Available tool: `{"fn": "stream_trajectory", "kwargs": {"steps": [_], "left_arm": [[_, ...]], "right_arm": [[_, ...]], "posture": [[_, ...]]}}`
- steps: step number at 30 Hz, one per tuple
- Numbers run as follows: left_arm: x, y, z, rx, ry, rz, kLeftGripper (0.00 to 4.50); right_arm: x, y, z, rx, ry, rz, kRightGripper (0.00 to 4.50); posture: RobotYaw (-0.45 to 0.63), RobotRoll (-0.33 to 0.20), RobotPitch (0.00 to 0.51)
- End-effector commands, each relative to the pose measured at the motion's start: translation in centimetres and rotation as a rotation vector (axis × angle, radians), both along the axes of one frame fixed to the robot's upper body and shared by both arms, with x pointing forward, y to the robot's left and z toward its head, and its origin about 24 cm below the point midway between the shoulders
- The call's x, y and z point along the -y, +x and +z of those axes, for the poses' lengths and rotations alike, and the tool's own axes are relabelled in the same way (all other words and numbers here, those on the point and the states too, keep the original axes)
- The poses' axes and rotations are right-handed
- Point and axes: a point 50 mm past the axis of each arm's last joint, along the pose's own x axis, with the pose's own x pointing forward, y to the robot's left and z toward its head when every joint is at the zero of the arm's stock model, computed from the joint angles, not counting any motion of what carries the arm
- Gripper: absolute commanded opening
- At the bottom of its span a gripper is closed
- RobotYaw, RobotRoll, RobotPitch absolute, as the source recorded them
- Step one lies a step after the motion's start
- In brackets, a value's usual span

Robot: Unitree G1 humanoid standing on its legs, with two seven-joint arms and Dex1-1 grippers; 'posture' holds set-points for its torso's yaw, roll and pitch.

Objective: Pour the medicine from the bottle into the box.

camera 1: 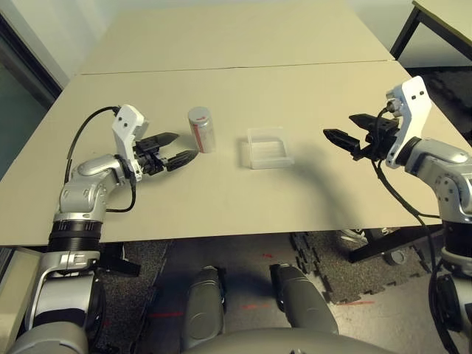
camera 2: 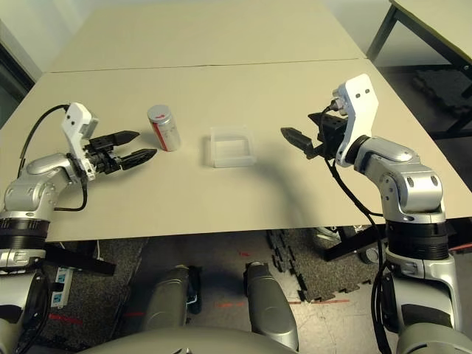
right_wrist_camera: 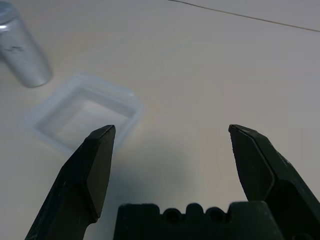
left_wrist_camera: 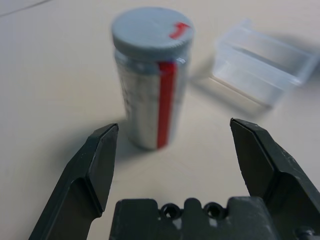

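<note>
The bottle (camera 1: 201, 129) stands upright on the table, silvery with a red stripe and its grey cap on. My left gripper (camera 1: 175, 147) is open just left of it, fingertips pointing at it without touching; in the left wrist view the bottle (left_wrist_camera: 151, 82) sits a little ahead of the open fingers. The box (camera 1: 266, 147), a clear shallow tray, lies to the right of the bottle. My right gripper (camera 1: 345, 130) hovers open to the right of the box, apart from it; the box (right_wrist_camera: 82, 114) shows beyond its fingers. The medicine is hidden.
The tan table (camera 1: 243, 199) has a seam (camera 1: 236, 68) running across behind the bottle. A second table's dark leg (camera 1: 407, 31) stands at the far right. Black floor mats (camera 1: 346, 269) lie under the table's front edge.
</note>
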Motion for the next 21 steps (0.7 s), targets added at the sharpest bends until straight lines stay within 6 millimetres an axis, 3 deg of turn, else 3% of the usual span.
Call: {"fn": "stream_trajectory", "kwargs": {"steps": [1,13,21], "left_arm": [[0.4,0.7,-0.8,0.000,0.018,0.011,4.49],[2.1,2.6,-1.9,0.028,-0.009,0.003,4.49],[3.0,2.9,-2.6,0.041,-0.011,-0.015,4.49]], "right_arm": [[-1.9,-0.8,0.2,-0.011,0.012,0.116,4.50],[-4.6,-1.7,1.0,-0.002,-0.009,0.257,4.50],[-5.1,-1.7,1.0,0.001,-0.013,0.271,4.50]], "posture": [[-0.18,0.000,0.102],[-0.21,0.000,0.097],[-0.22,0.000,0.090]]}}
